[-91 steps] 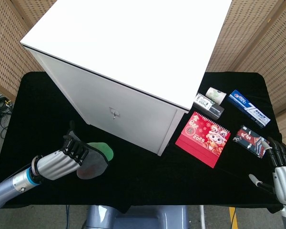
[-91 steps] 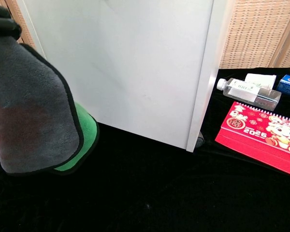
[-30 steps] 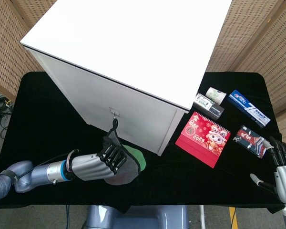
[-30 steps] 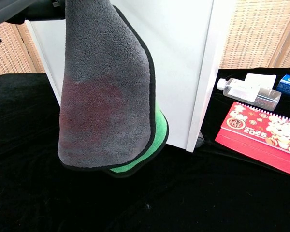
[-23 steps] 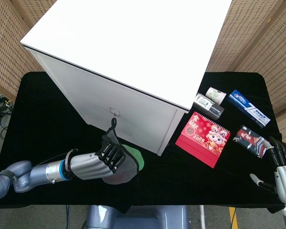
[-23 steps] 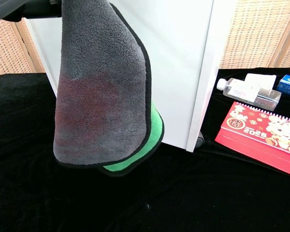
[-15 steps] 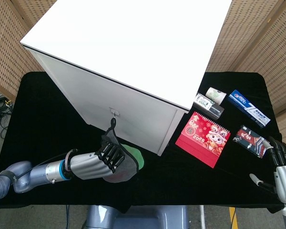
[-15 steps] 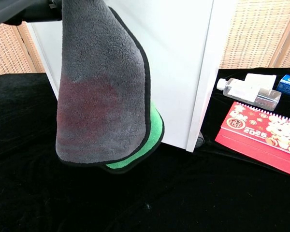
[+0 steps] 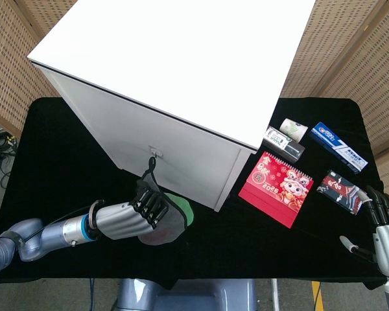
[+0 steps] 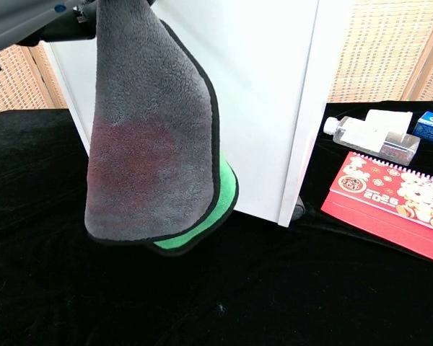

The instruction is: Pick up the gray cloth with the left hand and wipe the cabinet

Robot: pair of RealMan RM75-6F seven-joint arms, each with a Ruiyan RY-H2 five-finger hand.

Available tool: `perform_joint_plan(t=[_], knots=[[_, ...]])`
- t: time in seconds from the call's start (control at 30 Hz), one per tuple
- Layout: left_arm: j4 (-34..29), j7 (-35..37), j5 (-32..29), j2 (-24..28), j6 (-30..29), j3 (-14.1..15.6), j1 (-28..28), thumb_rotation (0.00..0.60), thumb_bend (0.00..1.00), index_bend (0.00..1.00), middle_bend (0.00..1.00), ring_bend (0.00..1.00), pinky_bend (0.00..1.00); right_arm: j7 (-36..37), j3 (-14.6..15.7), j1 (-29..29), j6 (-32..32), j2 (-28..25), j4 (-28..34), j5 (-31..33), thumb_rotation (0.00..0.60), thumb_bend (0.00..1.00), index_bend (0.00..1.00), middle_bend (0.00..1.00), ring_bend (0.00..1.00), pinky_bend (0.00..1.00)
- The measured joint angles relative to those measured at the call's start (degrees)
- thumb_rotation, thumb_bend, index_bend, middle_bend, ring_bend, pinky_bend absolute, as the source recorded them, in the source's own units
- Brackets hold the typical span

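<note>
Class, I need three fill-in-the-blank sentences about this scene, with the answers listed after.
1. The cloth hangs from the robot's ____ hand.
2. Under its gray side, the cloth shows a ____ layer.
3. The calendar lies on the ____ tablecloth, beside the cabinet.

Answers: left; green; black

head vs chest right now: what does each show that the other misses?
Head only: the cabinet's top, the left hand gripping the gray cloth, the right hand at the table edge, and the dark packet.

Chest only: a reddish patch on the cloth's gray face.

Both: cloth, cabinet, red calendar, clear bottle.
</note>
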State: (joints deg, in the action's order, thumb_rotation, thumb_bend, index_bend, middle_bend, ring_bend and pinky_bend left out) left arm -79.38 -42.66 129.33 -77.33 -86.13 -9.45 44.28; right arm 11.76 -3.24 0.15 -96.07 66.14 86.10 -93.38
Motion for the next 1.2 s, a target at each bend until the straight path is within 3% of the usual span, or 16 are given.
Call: perform_joint_plan(t=[0.43, 0.47, 0.5, 0.6, 0.67, 0.87, 0.97, 1.2], knots=[[0.8, -0.8, 0.0, -0.5, 1.1, 1.1, -0.1, 0.6, 0.83, 0.73, 0.74, 0.67, 0.56, 0.1, 0.0, -0.1, -0.2, 0.0, 0.1, -0.1, 0.6, 0.11, 0.09, 0.0, 0.0, 0.0], [0.8, -1.0, -0.1, -0.5, 1.3, 1.1, -0.1, 0.6, 0.78, 0.71, 0.73, 0.67, 0.55, 0.2, 0.0, -0.1, -0.2, -0.1, 0.1, -0.1, 0.6, 0.11, 0.09, 0.0, 0.0, 0.0], [0.7, -1.3, -0.3, -0.4, 1.7, 1.2, -0.2, 0.6, 0.66, 0.68, 0.71, 0.66, 0.54, 0.2, 0.0, -0.1, -0.2, -0.1, 0.1, -0.1, 0.6, 0.11, 0.09, 0.0, 0.0, 0.0], [0.4, -1.9, -1.1, -0.4, 2.2, 1.4, -0.8, 0.6, 0.15, 0.5, 0.56, 0.55, 0.46, 0.4, 0.0, -0.1, -0.3, -0.1, 0.1, -0.1, 0.6, 0.11, 0.09, 0.0, 0.0, 0.0], [0.1, -2.6, -1.8, -0.4, 2.6, 1.5, -1.3, 0.6, 0.01, 0.37, 0.43, 0.46, 0.38, 0.4, -0.1, -0.1, -0.3, -0.1, 0.0, -0.1, 0.6, 0.11, 0.09, 0.0, 0.0, 0.0], [-3.2, -6.1, -3.3, 0.3, 2.7, 1.6, -3.5, 0.6, 0.0, 0.15, 0.11, 0.13, 0.1, 0.2, 0.0, -0.1, -0.4, 0.1, 0.1, -0.4, 0.6, 0.11, 0.09, 0.0, 0.0, 0.0], [-4.6, -6.9, -3.4, 0.8, 2.6, 1.6, -4.2, 0.6, 0.0, 0.1, 0.01, 0.01, 0.01, 0.3, 0.0, -0.1, -0.6, 0.1, 0.2, -0.3, 0.6, 0.11, 0.09, 0.0, 0.0, 0.0], [-5.2, -6.4, -2.8, 1.2, 0.5, 2.6, -5.8, 0.6, 0.0, 0.09, 0.0, 0.0, 0.0, 1.0, -0.2, -0.2, -0.6, -0.1, -0.1, 0.0, 0.6, 0.11, 0.09, 0.0, 0.0, 0.0]])
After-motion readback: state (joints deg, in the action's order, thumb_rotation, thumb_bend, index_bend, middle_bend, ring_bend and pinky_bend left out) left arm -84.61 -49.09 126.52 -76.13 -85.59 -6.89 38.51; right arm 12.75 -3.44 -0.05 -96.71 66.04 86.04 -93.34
